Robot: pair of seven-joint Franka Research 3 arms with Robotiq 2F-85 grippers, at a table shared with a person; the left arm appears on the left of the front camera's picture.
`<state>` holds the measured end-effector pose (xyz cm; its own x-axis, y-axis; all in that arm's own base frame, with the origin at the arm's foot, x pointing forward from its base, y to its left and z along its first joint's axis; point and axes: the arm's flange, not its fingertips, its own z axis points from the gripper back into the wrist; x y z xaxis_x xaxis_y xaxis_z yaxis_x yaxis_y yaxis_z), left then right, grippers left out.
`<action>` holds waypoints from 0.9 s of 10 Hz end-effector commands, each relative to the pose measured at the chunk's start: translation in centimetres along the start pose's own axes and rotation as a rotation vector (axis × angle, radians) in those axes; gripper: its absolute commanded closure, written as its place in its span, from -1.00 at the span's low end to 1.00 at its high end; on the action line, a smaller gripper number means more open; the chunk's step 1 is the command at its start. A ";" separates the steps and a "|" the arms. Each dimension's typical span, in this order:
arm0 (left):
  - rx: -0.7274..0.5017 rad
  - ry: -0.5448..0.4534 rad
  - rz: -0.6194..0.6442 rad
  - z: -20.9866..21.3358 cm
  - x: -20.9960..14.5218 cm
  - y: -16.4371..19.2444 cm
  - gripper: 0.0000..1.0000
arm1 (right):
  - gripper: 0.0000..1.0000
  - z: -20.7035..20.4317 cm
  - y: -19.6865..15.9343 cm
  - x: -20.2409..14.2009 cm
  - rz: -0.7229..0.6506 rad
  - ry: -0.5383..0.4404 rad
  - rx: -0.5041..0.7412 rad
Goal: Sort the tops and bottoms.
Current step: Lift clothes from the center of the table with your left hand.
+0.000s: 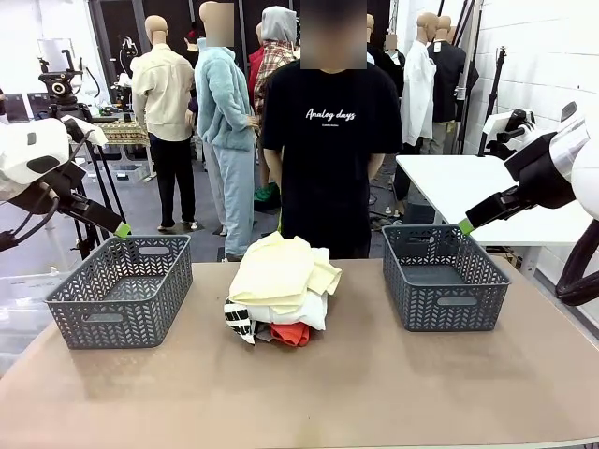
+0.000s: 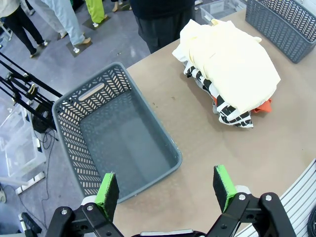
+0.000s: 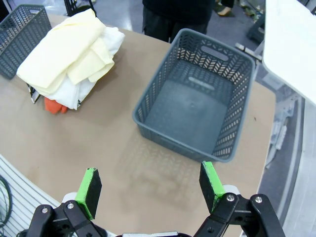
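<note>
Tops and bottoms [image 1: 279, 292] heaped in one pile at mid-worktop [image 1: 309, 398], touching and overlapping. Pale yellow garment [image 1: 279, 269] uppermost; white garment [image 1: 307, 311] beneath it; black-and-white patterned piece [image 1: 240, 321] poking out at 7 o'clock of the pile; orange-red piece [image 1: 292, 334] at 6 o'clock, pinned under the rest.

Judged soft, light and limp: likely to drape and stretch when lifted, and to drag a neighbour along where layers cling. Best taken one at a time from the top, pinching a raised fold or loose edge of the yellow layer, not the buried pieces.

Flanked by two grey lattice baskets, both empty: left basket [image 1: 110, 323] at 9 o'clock, right basket [image 1: 457, 316] at 3 o'clock, each well apart from the pile.

Left end effector [image 2: 168, 190] spread wide, holding nothing, hovering over the near rim of the left basket. Right end effector [image 3: 148, 185] likewise spread wide and empty, over bare worktop just short of the right basket.

At 12 o'clock, a person behind the worktop in a black T-shirt [image 1: 328, 150] lettered "Analog days". No legible label on the garments or baskets.
</note>
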<state>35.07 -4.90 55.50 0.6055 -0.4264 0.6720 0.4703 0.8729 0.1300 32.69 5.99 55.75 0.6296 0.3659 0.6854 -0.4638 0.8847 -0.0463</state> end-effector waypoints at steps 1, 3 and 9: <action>-0.001 -0.004 0.002 0.1 0.0 0.1 -1.00 | -1.00 0.0 0.0 0.0 0.001 0.000 0.003; -0.001 -0.004 0.002 0.1 0.0 0.1 -1.00 | -1.00 0.0 0.0 0.0 0.001 0.000 0.003; -0.044 -0.009 -0.007 -3.2 3.2 -1.1 -1.00 | -1.00 0.0 0.0 0.0 0.001 0.000 0.003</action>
<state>35.95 -6.39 55.07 0.6052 -0.4290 0.6706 0.4902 0.8645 0.1108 32.68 6.00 55.77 0.6291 0.3662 0.6857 -0.4639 0.8846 -0.0467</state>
